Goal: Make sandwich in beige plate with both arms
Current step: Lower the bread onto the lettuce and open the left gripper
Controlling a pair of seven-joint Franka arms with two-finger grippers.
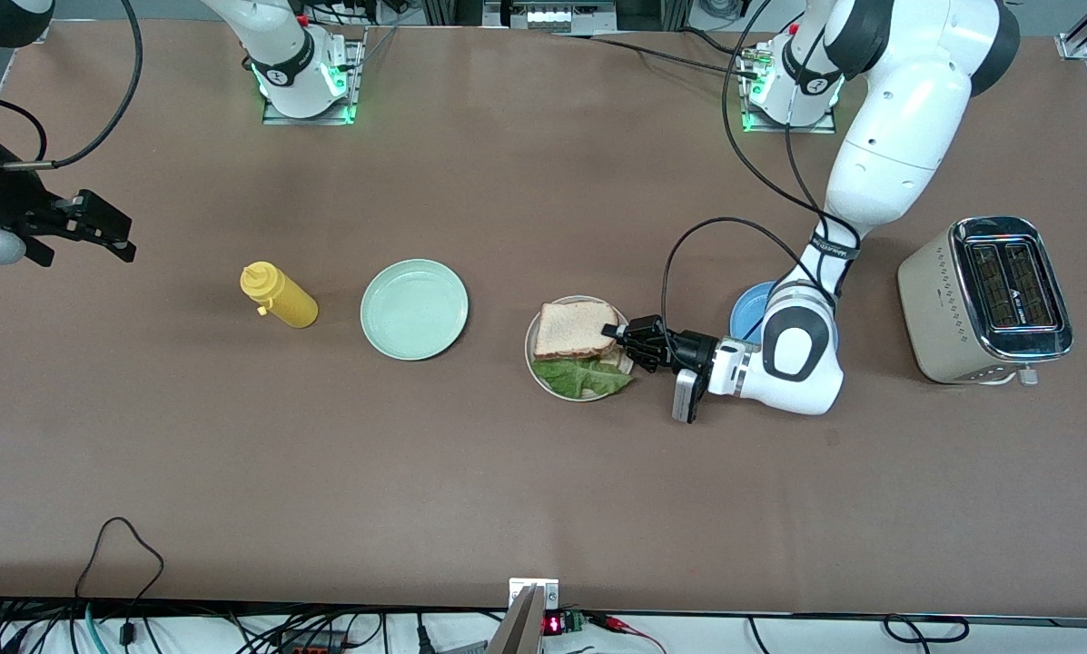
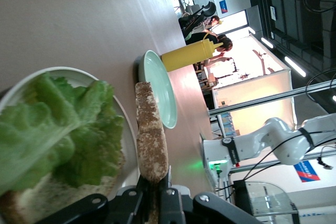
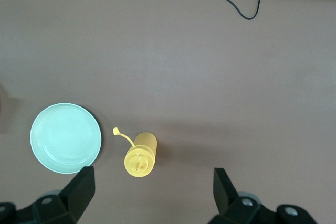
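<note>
The beige plate sits mid-table with a lower toast slice and a ruffled green lettuce leaf on it. My left gripper is shut on the edge of a second speckled toast slice and holds it over the part of the plate farther from the front camera. In the left wrist view the held slice shows edge-on between the fingers, beside the lettuce and the plate rim. My right gripper waits open and empty in the air at the right arm's end.
A mint-green plate and a yellow squeeze bottle stand toward the right arm's end; both show in the right wrist view, plate and bottle. A blue plate lies under the left arm. A toaster stands at the left arm's end.
</note>
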